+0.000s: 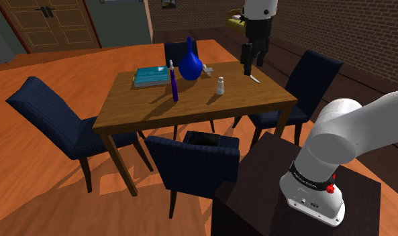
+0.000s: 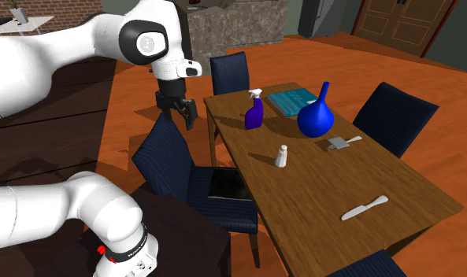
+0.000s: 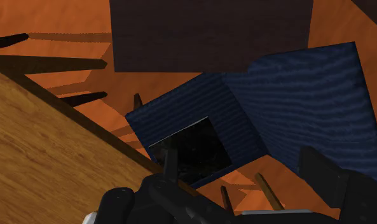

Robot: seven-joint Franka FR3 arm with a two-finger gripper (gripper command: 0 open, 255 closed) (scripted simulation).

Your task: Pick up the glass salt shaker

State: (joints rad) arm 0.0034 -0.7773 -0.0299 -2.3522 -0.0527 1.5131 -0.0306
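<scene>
The wooden surface [image 1: 137, 107] holds one salt shaker [image 1: 220, 85], four blue chairs [image 1: 53, 117] ring it, and the hand [image 2: 183, 118], fingers apart, hangs off its edge.

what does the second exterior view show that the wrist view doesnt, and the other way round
Second exterior view adds: the salt shaker, blue vase, blue spray bottle, teal book and knife on the wooden table, plus the white arm.
Wrist view adds: dark shadow stripes on the orange floor beside the table's edge.
Both: that table, the blue chair with a dark square on its seat, the dark stand, and the open gripper over that chair.
</scene>
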